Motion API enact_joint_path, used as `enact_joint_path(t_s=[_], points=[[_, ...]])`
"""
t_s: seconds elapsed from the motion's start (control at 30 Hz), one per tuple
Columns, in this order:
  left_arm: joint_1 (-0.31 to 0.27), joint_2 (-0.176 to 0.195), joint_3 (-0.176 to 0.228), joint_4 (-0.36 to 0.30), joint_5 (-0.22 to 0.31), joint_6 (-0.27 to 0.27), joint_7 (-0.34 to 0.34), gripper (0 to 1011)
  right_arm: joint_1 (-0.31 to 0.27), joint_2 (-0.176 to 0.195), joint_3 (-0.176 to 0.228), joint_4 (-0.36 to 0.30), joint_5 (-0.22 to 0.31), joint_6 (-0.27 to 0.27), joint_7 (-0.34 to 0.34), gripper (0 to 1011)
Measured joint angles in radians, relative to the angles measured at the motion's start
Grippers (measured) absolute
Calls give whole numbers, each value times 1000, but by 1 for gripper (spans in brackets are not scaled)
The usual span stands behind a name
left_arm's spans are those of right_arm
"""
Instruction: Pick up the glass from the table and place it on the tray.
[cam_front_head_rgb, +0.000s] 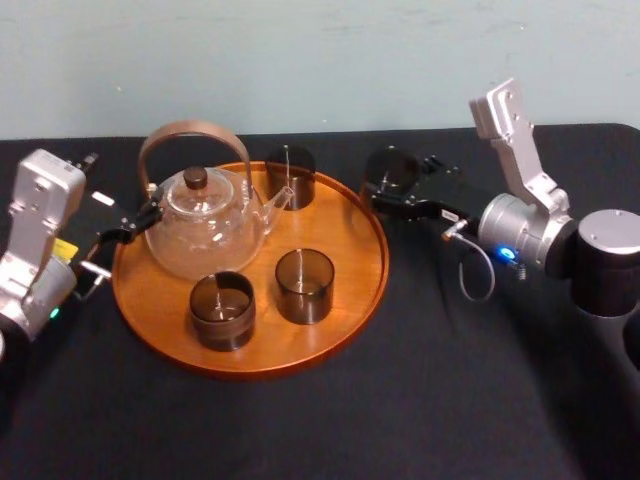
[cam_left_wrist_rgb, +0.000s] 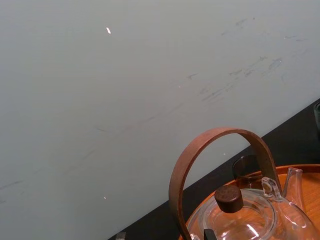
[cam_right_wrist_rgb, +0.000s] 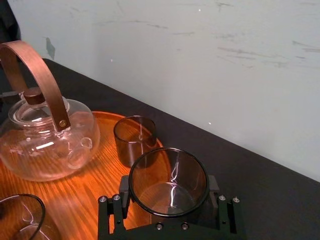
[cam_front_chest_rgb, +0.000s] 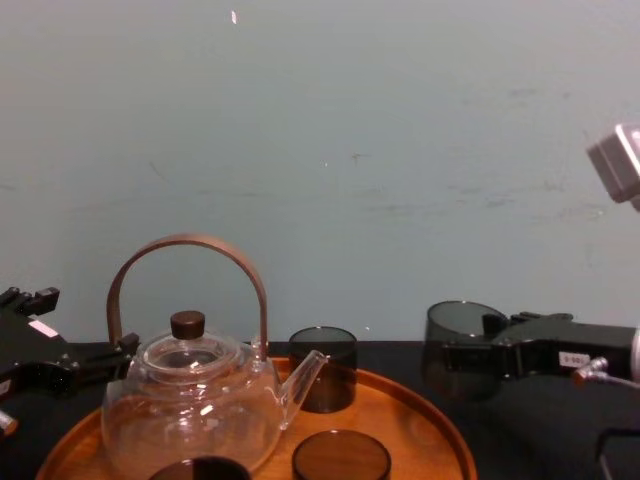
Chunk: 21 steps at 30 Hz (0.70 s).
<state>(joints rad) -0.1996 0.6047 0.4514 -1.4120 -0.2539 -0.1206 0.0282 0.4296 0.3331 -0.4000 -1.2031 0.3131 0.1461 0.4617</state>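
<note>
Glass (cam_front_head_rgb: 392, 168) was what caught my eye: a short, smoke-tinted cylinder with thin walls and a dark rim, pinched on both sides by the black jaws of the right gripper (cam_front_head_rgb: 395, 190). It stood upright in that grip, just outside the rim of the tray (cam_front_head_rgb: 350, 300). Its base hung clear of the matte black tabletop (cam_front_head_rgb: 450, 400).

Ahead of those jaws lay the round, orange-brown wooden tray, its grain showing under a low raised rim. Nearest to them on it stood one matching smoky tumbler (cam_front_head_rgb: 290, 177), and two more (cam_front_head_rgb: 304, 285) (cam_front_head_rgb: 222, 310) sat farther off toward the robot. Beyond them was a bulbous clear glass teapot (cam_front_head_rgb: 205, 225) with a dark knob on its lid, a thin spout and a tall arched brown handle.

The left gripper (cam_front_head_rgb: 122, 240) sat at the tray's opposite edge, its jaws spread, one tip just beside the teapot's rounded belly. A pale, scuffed wall (cam_front_chest_rgb: 320, 150) rose behind the tabletop.
</note>
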Motion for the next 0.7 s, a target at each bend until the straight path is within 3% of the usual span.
enact_joint_path(t_s=[0.7], points=[[0, 0, 0, 0, 0, 0, 0, 1010, 58, -53, -54, 96, -8, -26, 21, 903]])
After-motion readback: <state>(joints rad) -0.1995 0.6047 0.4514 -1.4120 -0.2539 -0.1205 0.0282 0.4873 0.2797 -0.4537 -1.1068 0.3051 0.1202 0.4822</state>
